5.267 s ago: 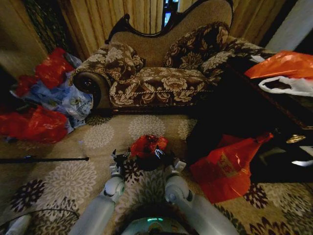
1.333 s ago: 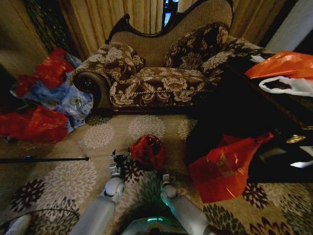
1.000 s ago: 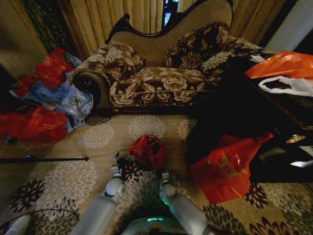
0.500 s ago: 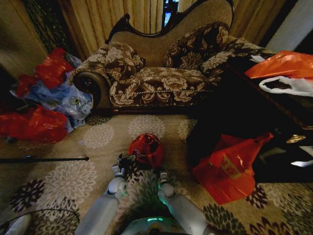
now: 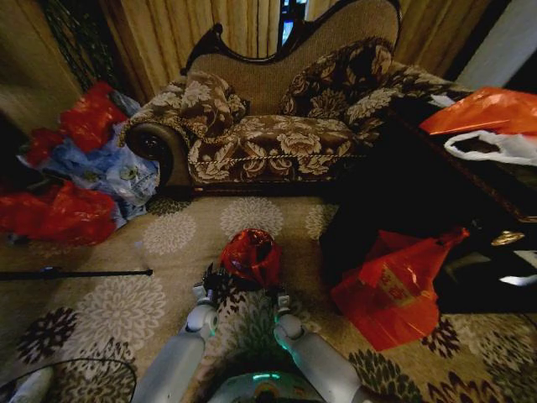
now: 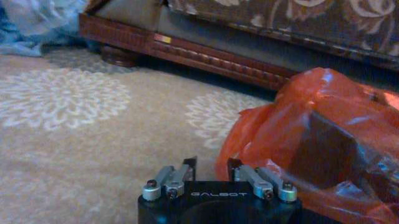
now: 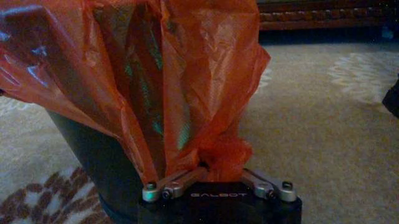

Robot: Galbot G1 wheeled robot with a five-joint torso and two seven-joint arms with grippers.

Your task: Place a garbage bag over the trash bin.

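Note:
The red garbage bag (image 5: 250, 254) is draped over the trash bin on the flowered carpet in front of the sofa. In the right wrist view the black bin (image 7: 93, 163) stands under the hanging bag (image 7: 156, 70), and my right gripper (image 7: 221, 172) is shut on a bunched corner of the plastic low on the bin's near side. The head view has that gripper (image 5: 273, 294) just below the bag. My left gripper (image 5: 216, 280) sits at the bag's left side. In the left wrist view it (image 6: 212, 168) is open, carpet showing between its fingers, with the bag (image 6: 293, 126) right beside one finger.
The patterned sofa (image 5: 268, 134) stands behind the bin. A larger printed orange-red bag (image 5: 390, 290) leans on dark furniture (image 5: 470, 210) to the right. Stuffed red bags (image 5: 59, 214) and a blue bag (image 5: 109, 168) pile up at left. A black rod (image 5: 75, 273) lies on the carpet.
Five seconds ago both grippers were wide open at the bin. Since then the bag has settled over the bin, the right gripper has drawn back low, and the left gripper has edged closer.

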